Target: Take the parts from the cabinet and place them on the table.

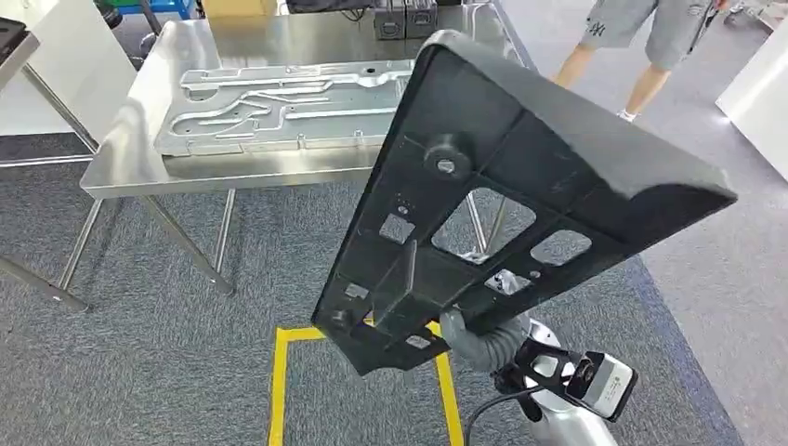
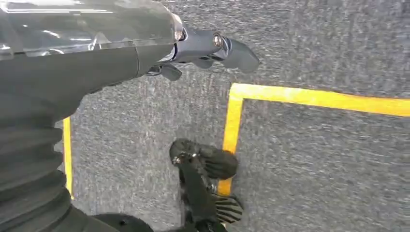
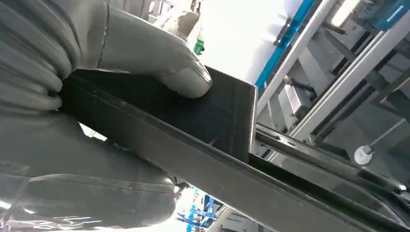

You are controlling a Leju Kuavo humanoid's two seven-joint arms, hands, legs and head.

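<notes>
Right hand [image 3: 145,63] clamped on black plastic panel [image 1: 502,195], left hand [image 2: 212,48] hanging free; risk of slipping, or striking the steel table's [image 1: 130,167] near edge.

black part [image 1: 520,186] hiding the right hand's fingers [image 3: 186,79], person [image 1: 641,37] cut off above the waist

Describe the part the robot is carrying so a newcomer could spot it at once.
In the head view, find the steel table ahead; nearer the camera, the right hand holds up a big black ribbed plastic panel. Unlike the flat silver stamped metal plate lying on the table, it is tilted, dark, with cut-out windows.
</notes>
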